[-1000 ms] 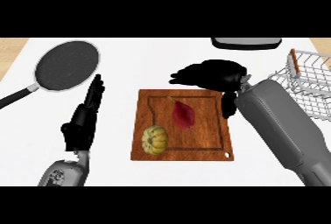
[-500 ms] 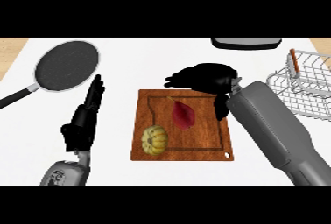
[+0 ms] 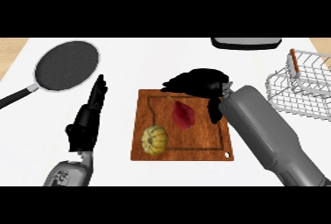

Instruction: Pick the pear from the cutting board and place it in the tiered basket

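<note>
On the cutting board, the pear lies untouched

On the wooden cutting board, the dark red pear lies near the middle, with a yellow-green squash just beside it. The right hand hangs over the board's far edge, holding nothing; its spread cannot be told. The left hand rests open on the desk, left of the board. The tiered basket stands well apart at the right.

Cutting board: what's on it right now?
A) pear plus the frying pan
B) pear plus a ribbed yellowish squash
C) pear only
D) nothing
B: the dark red pear lies mid-board, and a ribbed yellowish squash sits near the lower left corner of the cutting board.
</note>
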`<state>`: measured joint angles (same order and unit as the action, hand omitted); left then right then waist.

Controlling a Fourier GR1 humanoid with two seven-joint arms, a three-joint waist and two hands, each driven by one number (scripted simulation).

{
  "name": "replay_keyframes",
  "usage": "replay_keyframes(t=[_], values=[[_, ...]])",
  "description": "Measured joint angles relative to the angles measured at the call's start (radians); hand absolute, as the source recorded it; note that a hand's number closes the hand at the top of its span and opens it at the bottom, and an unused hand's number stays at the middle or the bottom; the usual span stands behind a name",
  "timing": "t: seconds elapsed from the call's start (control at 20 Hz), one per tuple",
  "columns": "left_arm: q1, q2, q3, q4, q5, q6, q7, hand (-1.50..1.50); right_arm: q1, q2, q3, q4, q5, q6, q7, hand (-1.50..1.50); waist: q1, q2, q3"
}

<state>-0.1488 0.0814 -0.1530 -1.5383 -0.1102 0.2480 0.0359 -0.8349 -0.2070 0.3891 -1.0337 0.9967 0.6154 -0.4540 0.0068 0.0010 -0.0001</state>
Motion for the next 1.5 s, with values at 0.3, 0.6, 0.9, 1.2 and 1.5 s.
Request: replay_keyframes(t=[0.3, 0.6, 0.9, 1.2, 1.5], values=[[-0.004, 0.004, 0.026, 0.008, 0.005, -0.026, -0.011, 0.0, 0.004, 0.046, -0.007, 0.04, 0.04, -0.01, -0.003, -1.5, 0.0, 0.0, 0.0], [-0.003, -0.019, 0.027, 0.018, -0.012, -0.021, -0.015, 0.0, 0.006, 0.078, -0.026, 0.067, 0.068, -0.013, -0.008, -1.5, -0.001, 0.0, 0.0], [-0.008, -0.018, 0.037, 0.008, -0.02, -0.034, -0.006, 0.0, 0.043, 0.105, -0.031, 0.116, 0.107, -0.067, -0.036, -1.5, 0.0, 0.0, 0.0], [-0.002, -0.009, 0.057, -0.014, -0.015, -0.056, 0.014, 0.0, 0.055, 0.132, -0.069, 0.129, 0.116, -0.066, -0.047, 1.5, -0.002, 0.0, 0.0], [0.001, -0.017, 0.054, -0.021, -0.026, -0.057, 0.014, 0.0, 0.07, 0.161, -0.086, 0.161, 0.148, -0.212, -0.079, 1.5, 0.001, 0.0, 0.0]])
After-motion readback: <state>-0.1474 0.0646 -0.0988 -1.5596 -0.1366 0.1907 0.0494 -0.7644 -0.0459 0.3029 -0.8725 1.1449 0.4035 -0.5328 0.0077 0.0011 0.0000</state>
